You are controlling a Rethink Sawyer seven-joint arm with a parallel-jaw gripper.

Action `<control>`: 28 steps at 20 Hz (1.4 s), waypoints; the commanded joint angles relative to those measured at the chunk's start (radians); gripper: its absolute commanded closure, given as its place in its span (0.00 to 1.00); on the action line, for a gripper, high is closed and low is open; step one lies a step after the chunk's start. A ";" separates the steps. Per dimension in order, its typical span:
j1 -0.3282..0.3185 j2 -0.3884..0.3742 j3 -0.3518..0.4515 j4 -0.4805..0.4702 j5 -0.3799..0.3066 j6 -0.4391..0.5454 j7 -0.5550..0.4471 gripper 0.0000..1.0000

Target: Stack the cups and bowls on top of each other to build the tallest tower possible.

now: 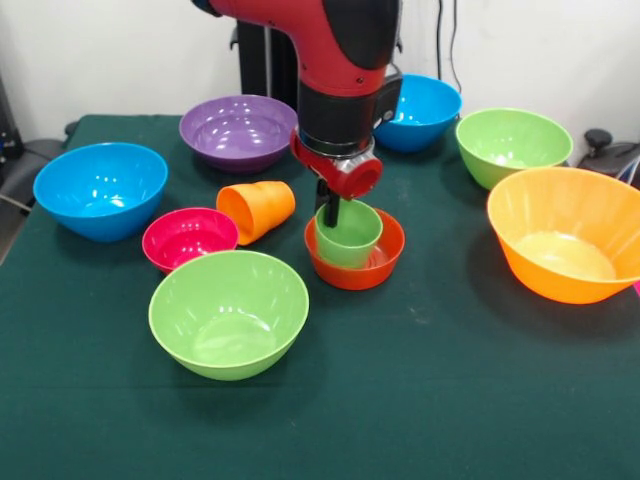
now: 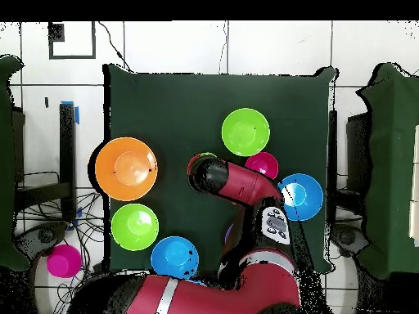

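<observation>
In the front view the light green cup [image 1: 349,233] stands upright inside the small orange-red bowl [image 1: 357,266] at the table's middle. My gripper [image 1: 329,213] reaches down onto the cup's far left rim; its state does not show. The orange cup [image 1: 257,209] lies on its side just left of it, next to the small magenta bowl [image 1: 187,237]. A light green bowl [image 1: 228,312] sits at the front. In the overhead view the arm [image 2: 233,181] hides the gripper, both cups and the orange-red bowl.
A blue bowl [image 1: 100,188] sits at the left, a purple bowl [image 1: 238,130] and another blue bowl [image 1: 422,110] at the back. A light green bowl [image 1: 512,145] and the large orange bowl [image 1: 565,235] sit at the right. The table's edges are close to the outer bowls.
</observation>
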 commanded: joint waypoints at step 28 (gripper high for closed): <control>0.017 0.019 0.122 0.098 0.054 0.026 0.124 1.00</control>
